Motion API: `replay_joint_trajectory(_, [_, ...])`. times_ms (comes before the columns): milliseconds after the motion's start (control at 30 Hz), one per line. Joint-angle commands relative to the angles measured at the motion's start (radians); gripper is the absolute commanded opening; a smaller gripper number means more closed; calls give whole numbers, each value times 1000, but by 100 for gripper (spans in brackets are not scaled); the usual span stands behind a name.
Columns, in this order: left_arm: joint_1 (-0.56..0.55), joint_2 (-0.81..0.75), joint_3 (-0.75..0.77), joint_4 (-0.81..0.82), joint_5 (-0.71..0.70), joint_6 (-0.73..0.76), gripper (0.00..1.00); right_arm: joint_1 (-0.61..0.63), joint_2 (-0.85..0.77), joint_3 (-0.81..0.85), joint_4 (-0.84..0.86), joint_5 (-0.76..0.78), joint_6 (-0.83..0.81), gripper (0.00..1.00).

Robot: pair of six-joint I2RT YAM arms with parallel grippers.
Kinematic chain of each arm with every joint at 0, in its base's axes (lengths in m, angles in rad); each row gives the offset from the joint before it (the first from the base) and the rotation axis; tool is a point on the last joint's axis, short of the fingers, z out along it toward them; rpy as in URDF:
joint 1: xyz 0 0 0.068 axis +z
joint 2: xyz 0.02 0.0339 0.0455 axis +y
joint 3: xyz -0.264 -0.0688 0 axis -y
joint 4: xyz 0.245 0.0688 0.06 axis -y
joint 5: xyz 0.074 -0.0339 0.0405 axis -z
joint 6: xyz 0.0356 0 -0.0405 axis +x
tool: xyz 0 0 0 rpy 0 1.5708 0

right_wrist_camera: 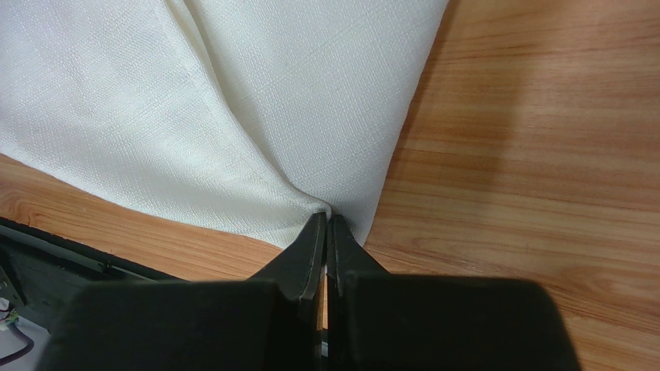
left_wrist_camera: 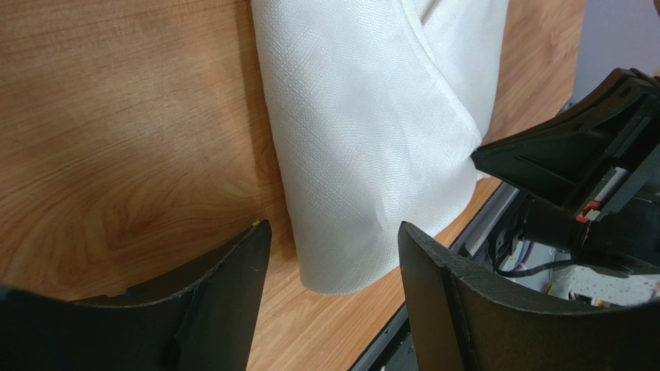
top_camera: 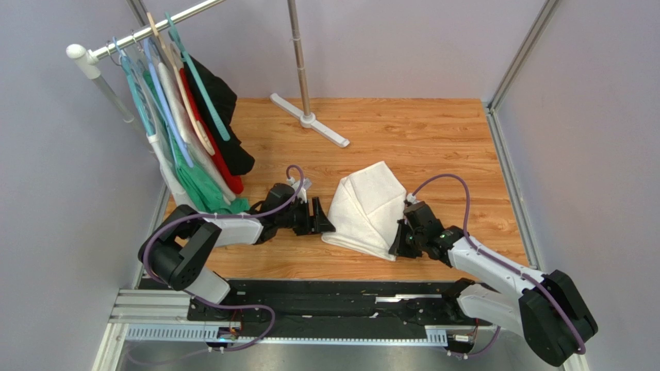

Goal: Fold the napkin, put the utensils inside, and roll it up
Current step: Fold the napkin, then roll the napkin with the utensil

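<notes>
Top external: napkin beside spread left fingers (right fingers tight on napkin).

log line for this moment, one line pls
napkin: partly folded | right gripper: shut on napkin corner | left gripper: open, facing napkin edge | utensils: none seen

Plain white napkin, orange wood-grain table, grey walls

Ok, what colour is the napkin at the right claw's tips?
Plain white napkin, fine woven texture, no print; right wrist view shows it best.
</notes>
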State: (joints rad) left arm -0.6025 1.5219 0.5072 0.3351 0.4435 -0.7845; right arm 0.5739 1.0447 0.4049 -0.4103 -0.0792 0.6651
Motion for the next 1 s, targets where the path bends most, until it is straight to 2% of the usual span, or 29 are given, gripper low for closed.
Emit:
replay_joint_trajectory(0, [-14, -6, -16, 10, 11, -13, 68, 4, 9, 8, 11, 41, -13, 0])
replay_joint_trajectory(67, [-20, 7, -10, 21, 14, -19, 66, 4, 11, 6, 13, 42, -15, 0])
replay_joint_trajectory(100, [-29, 14, -6, 28, 21, -25, 60, 4, 12, 6, 11, 44, -15, 0])
replay_joint_trajectory(300, [-40, 24, -12, 33, 26, -36, 45, 4, 9, 8, 4, 53, -22, 0])
replay_joint_trajectory(367, [-42, 26, -15, 35, 35, -39, 42, 4, 5, 11, 1, 55, -24, 0])
replay_joint_trajectory(400, [-42, 27, -16, 42, 41, -42, 34, 3, 5, 11, 1, 56, -24, 0])
replay_joint_trajectory(433, [-42, 33, -15, 47, 49, -45, 31, 4, 5, 12, 1, 56, -27, 0])
replay_joint_trajectory(567, [-42, 43, -7, 58, 63, -52, 20, 4, 2, 17, -12, 61, -32, 2])
replay_joint_trajectory(667, [-42, 50, 2, 56, 70, -53, 16, 4, -5, 25, -25, 71, -41, 3])
replay_joint_trajectory(733, [-42, 60, 7, 55, 75, -55, 7, 4, -15, 29, -31, 76, -48, 4])
replay_joint_trajectory(800, [-42, 64, 10, 56, 81, -58, 0, 3, -25, 38, -45, 78, -56, 7])
replay_joint_trajectory(933, [-42, 61, 11, 48, 84, -65, 0, 3, -66, 109, -129, 139, -117, 14])
replay_joint_trajectory(967, [-42, 60, 23, 23, 90, -58, 0, 4, -83, 120, -142, 133, -146, 25])
